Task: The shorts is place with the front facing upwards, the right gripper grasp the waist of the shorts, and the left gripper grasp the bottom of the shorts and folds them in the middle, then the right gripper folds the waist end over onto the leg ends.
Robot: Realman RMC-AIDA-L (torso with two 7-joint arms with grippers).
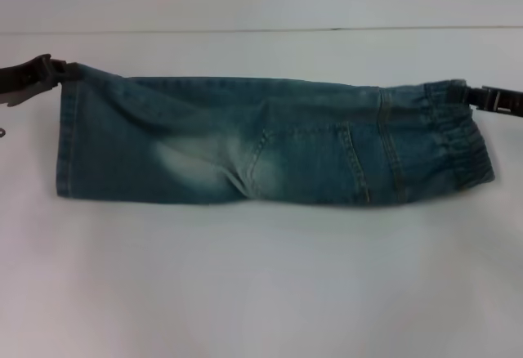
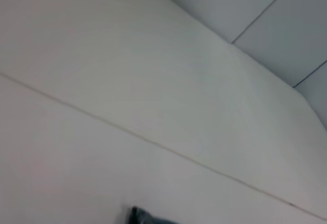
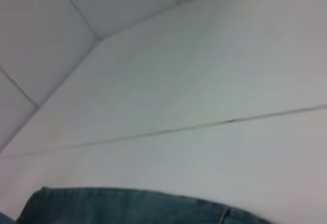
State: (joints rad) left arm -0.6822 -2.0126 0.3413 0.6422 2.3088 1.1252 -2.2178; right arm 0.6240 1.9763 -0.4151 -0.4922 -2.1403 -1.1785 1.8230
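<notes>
- The table (image 1: 261, 293) near the robot is bare and white; the shorts (image 1: 245, 145) lie across its middle as a long narrow band, already folded lengthwise.
- The leg ends (image 1: 69, 141) are at the left of the head view, the waist (image 1: 462, 133) with its puckered elastic at the right; a pale faded patch shows near the centre.
- The left gripper (image 1: 57, 72) is at the far upper corner of the leg ends and touches the denim; it seems to pinch this corner, but I cannot tell how its fingers stand.
- The right gripper (image 1: 482, 96) is at the far corner of the waist; there also I cannot tell.
- Risk, as I judge: each side is held only at one corner; when the waist is carried over, the free near edge can sag or open and spoil the fold.
</notes>
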